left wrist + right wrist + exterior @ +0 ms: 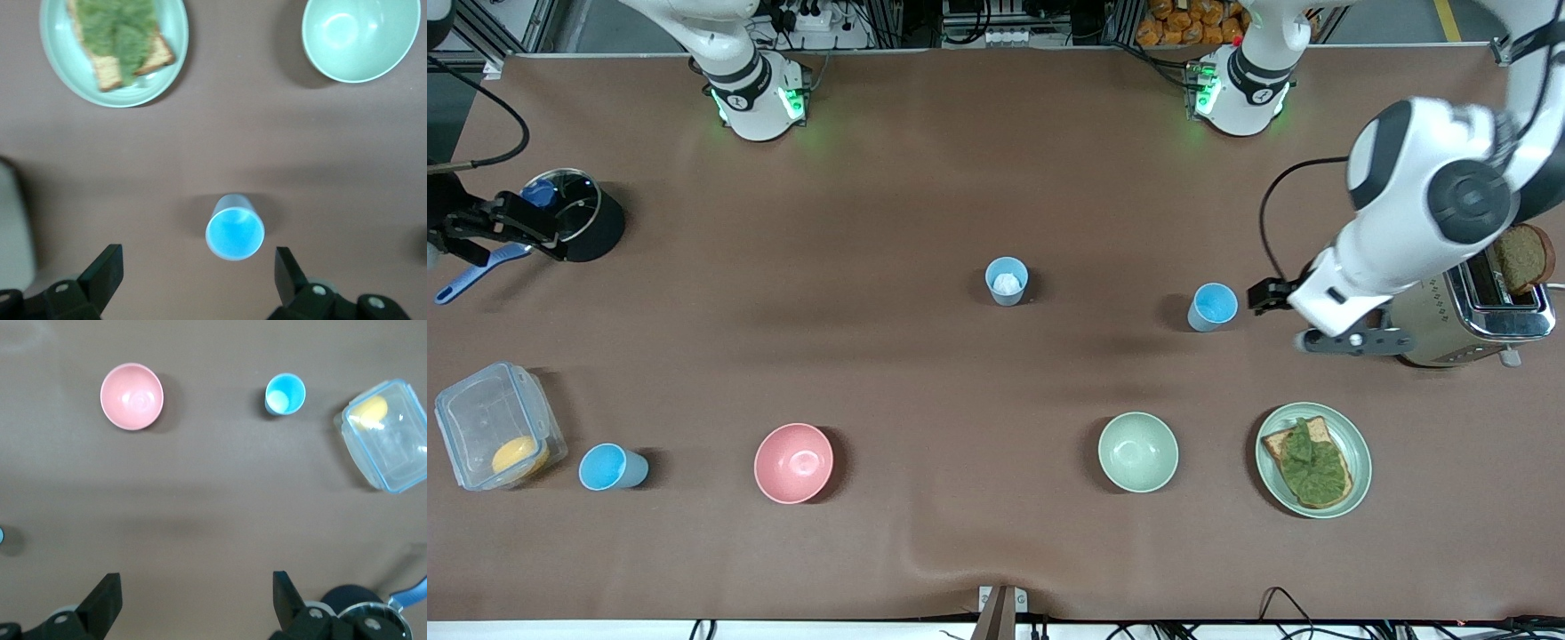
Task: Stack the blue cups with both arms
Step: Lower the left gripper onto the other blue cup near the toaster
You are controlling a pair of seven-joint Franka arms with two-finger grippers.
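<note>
Left gripper (193, 277): fingers spread wide, empty, hovering just beside a sky-blue cup (1213, 307) that stands upright, evidently lined up for a grasp. Right gripper (193, 597): likewise spread wide and empty, over bare table beside a black pot (578, 218) at the right arm's end, well apart from any cup. Grey-blue cup (1007, 281): upright mid-table, between the two grippers, well apart from both, probably the stacking base. Second sky-blue cup (285, 394): near a clear lidded box (387, 433), ahead of the right gripper. Only the wrist views show the finger gaps; only the front view shows all three cups together.
</note>
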